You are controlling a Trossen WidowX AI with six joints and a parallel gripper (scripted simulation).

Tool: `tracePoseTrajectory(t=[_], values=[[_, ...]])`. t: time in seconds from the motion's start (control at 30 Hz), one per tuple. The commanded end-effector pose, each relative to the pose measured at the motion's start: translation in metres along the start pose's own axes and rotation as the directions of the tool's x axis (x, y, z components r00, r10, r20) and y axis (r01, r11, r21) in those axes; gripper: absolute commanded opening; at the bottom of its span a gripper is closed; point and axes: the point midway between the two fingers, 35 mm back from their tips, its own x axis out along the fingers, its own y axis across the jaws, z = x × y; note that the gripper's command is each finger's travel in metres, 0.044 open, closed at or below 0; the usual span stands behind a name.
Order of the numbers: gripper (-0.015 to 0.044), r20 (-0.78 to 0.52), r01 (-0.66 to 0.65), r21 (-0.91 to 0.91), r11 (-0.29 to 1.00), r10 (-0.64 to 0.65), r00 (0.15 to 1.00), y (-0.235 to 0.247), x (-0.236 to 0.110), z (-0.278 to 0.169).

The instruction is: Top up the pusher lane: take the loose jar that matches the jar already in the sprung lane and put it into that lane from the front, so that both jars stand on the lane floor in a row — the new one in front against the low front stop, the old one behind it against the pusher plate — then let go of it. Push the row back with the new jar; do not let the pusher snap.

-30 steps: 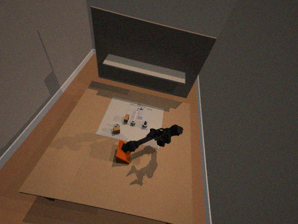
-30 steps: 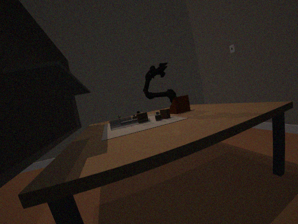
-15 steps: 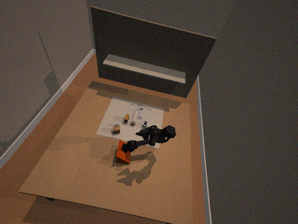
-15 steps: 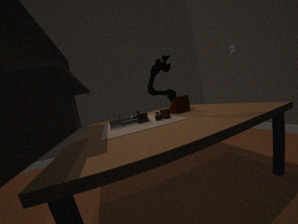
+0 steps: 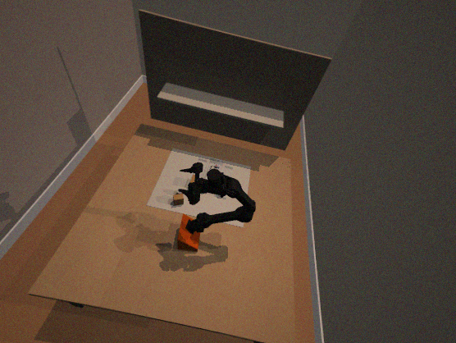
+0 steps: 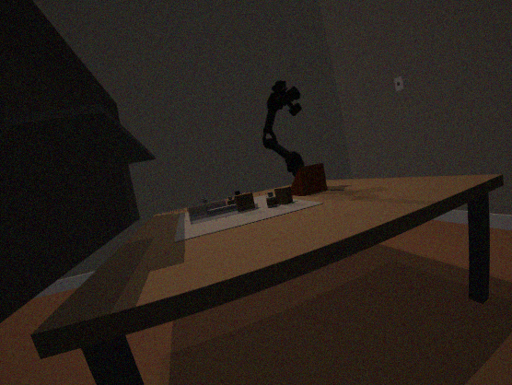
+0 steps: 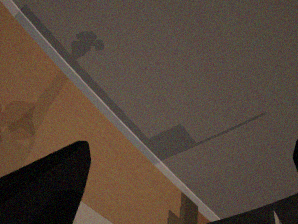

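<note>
My gripper (image 5: 191, 180) (image 6: 285, 97) (image 7: 198, 152) is open and empty, raised high above the white mat (image 5: 164, 193) (image 6: 216, 226). In the wrist view its dark fingers frame only the wall and floor, with no jar between them. The sprung lane (image 6: 212, 207) lies at the mat's far end. In the top view the arm covers most of it. The jars are too small and dark to tell apart. A small dark shape (image 6: 237, 192) stands by the lane.
Brown boxes (image 5: 178, 198) (image 6: 245, 201) (image 6: 283, 194) stand on the mat. The arm's orange base (image 5: 189, 235) (image 6: 309, 180) sits on the wooden table (image 5: 102, 254) (image 6: 368, 207) beside the mat. A dark shelf unit (image 5: 230, 82) stands behind the table.
</note>
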Motion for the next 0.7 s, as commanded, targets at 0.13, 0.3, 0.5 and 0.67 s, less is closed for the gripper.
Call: tracePoseTrajectory(t=[0.13,0.3,0.5,0.67], values=[[0.044,-0.33,0.055,0.556,0.829,0.16,0.93,-0.014,0.094,-0.078],[0.044,-0.456,0.201,0.75,0.63,0.273,0.847,-0.009,0.134,-0.131],[0.044,-0.557,0.434,0.827,0.357,0.422,0.715,0.011,0.171,-0.202],[0.044,-0.598,0.649,0.749,0.132,0.556,0.577,0.04,0.194,-0.26]])
